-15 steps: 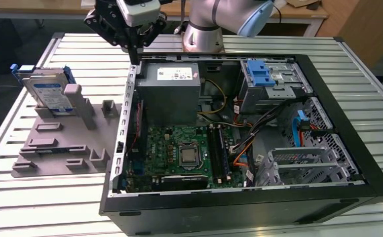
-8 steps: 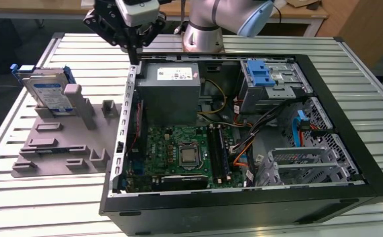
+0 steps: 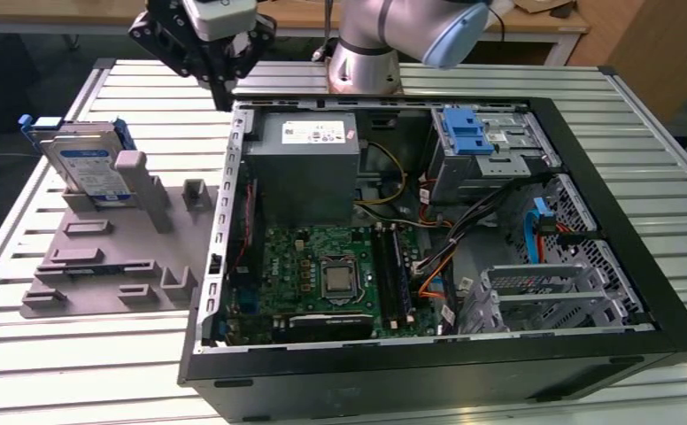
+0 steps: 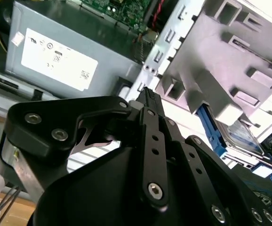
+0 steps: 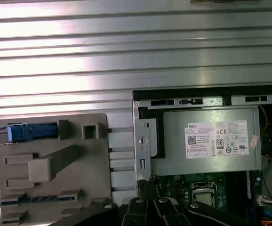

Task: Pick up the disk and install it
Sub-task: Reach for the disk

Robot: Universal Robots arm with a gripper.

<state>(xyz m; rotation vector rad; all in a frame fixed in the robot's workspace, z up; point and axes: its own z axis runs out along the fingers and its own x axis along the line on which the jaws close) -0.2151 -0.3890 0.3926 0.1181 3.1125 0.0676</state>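
While the disk [image 3: 89, 168] stands on edge in a slot of the grey holder plate [image 3: 107, 266], at the exterior view's left on the slatted metal worktop [image 3: 60, 372], the gripper [image 3: 222, 99] hangs in the air well apart from it. The gripper's fingers are drawn together to a narrow point and hold nothing. In the exterior view their tip hovers close to the far corner of the open computer case [image 3: 438, 381], on the side that faces the holder plate. It is just beside the large grey power supply [image 3: 308, 164] with its white sticker.

In the second wrist view the closed tips [image 4: 147, 94] point toward the gap between the case wall and the holder plate. The disk's blue carrier frame shows off to one side. Inside the case, the green motherboard [image 3: 320, 266] lies below the power supply. The silver drive cage [image 3: 485, 146] with its blue latch sits toward the exterior view's right.
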